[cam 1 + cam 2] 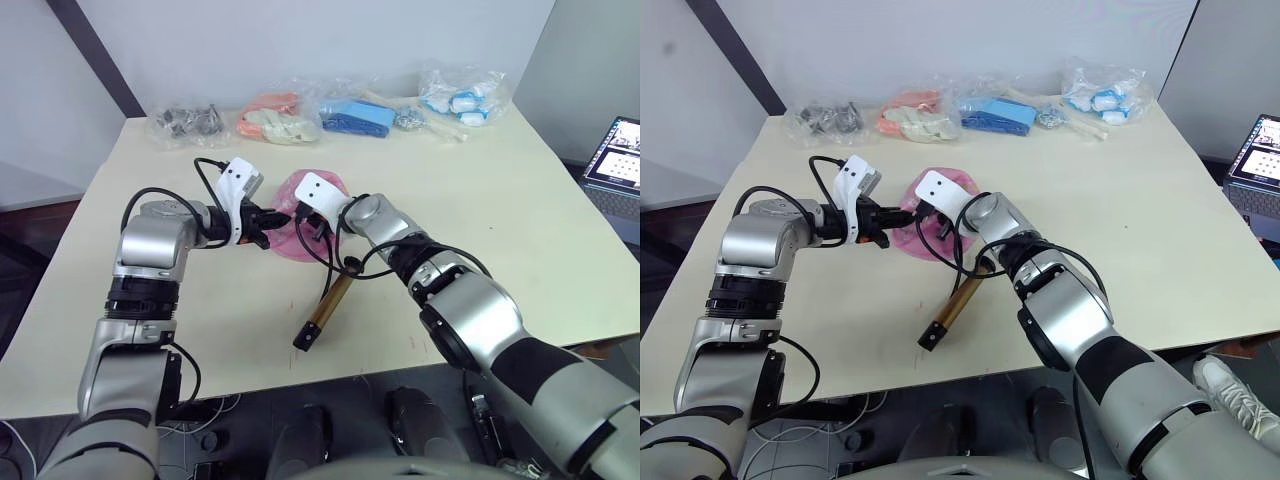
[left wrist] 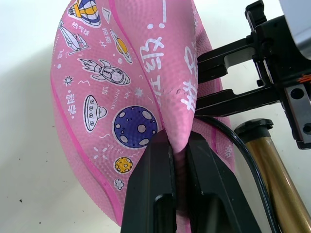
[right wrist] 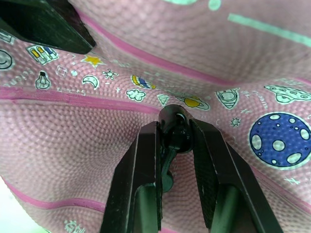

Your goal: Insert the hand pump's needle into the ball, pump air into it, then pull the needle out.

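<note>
Four clear bags [image 1: 362, 113] of small items line the table's [image 1: 520, 220] far edge. Mid-table, the left gripper [image 2: 177, 145] pinches the limp ball [image 2: 112, 97]; the right gripper [image 3: 176, 133] clamps the needle [image 3: 174, 127] fitting against it. One hand pump [image 1: 325, 312] lies beside.

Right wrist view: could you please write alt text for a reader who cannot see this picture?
The right gripper holds a small black needle fitting between its two black fingers, pressed against the ball, a pink rubber skin that is deflated and folded. The ball carries small cartoon prints, among them a blue spotted planet.
</note>
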{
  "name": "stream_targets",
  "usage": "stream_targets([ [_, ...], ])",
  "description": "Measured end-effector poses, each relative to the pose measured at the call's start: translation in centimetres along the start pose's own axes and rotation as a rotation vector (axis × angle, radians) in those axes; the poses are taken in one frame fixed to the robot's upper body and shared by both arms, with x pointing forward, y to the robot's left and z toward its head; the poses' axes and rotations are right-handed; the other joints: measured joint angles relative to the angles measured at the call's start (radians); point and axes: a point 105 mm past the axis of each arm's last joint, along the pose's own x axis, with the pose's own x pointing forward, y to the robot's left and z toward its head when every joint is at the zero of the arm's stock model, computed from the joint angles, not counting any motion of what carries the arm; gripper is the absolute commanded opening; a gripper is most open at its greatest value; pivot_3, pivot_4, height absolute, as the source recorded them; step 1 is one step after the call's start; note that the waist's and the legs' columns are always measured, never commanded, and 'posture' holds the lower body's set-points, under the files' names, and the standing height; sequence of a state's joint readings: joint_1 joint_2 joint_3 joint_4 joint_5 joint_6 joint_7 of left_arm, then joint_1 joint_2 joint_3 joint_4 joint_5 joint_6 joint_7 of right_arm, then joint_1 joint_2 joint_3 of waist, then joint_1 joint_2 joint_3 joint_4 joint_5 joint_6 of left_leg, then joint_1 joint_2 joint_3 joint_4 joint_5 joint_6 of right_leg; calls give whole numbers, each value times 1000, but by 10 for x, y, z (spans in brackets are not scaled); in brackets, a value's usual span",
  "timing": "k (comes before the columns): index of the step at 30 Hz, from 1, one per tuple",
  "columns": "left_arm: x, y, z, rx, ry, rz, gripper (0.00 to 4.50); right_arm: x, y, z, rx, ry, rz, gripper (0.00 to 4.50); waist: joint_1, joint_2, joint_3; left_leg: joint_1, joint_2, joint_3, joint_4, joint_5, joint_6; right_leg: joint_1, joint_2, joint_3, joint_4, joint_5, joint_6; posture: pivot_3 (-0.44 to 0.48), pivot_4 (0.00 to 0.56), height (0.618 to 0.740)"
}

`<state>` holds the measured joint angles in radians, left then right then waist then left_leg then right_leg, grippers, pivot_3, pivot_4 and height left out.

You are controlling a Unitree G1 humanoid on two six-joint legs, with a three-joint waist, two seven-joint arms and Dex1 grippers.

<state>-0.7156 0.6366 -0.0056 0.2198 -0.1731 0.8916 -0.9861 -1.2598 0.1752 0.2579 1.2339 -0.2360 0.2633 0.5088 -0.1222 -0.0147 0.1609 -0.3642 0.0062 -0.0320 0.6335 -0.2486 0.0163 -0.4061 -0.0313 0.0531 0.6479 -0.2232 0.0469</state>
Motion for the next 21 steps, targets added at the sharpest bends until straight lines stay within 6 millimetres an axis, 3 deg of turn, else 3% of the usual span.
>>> stream_targets([
  [21,3,4,0,-19,-42,35,0,1,-3,-5,65,-1,-34,371,15,0,0,0,0,-1,0,0,0,0,0,0,0,0,0,0,150,740],
])
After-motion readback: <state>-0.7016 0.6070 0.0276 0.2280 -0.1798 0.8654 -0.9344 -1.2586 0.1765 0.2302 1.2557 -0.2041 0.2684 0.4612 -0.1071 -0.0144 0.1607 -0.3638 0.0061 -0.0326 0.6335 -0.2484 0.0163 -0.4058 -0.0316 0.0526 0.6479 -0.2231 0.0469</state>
